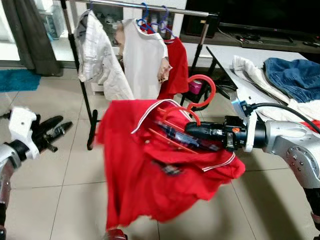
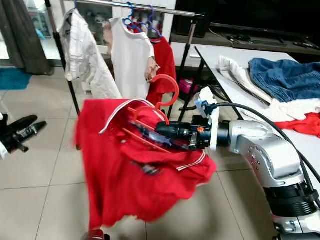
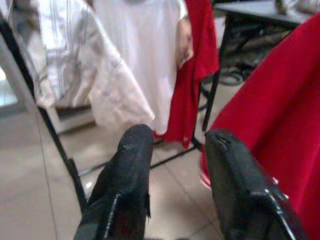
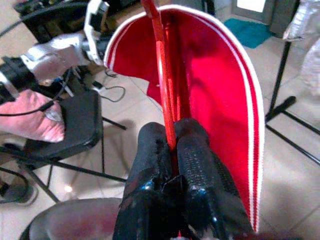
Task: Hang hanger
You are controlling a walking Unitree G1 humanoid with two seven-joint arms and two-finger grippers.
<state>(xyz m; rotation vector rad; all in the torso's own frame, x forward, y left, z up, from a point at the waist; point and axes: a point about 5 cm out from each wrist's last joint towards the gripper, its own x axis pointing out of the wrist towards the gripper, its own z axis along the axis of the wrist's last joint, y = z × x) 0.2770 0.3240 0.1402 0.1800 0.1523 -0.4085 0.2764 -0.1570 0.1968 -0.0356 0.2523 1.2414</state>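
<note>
A red hanger point(image 1: 196, 95) carries a red shirt point(image 1: 145, 175) with white collar trim, held in mid air in front of me. My right gripper point(image 1: 192, 131) is shut on the hanger's bar, seen close as the red hanger bar point(image 4: 165, 90) between the black fingers point(image 4: 192, 160). The hook curls up toward the clothes rail point(image 1: 150, 6) beyond it. My left gripper point(image 1: 55, 129) is open at the far left, apart from the shirt, with its fingers point(image 3: 130, 165) spread.
The rack holds a striped white shirt point(image 1: 95, 50), a white tee point(image 1: 142, 60) and a red garment point(image 1: 175, 67) on blue hangers. A table point(image 1: 230, 57) at right bears jeans point(image 1: 295, 75) and clothes. Black chair point(image 4: 75, 120) nearby. Tiled floor below.
</note>
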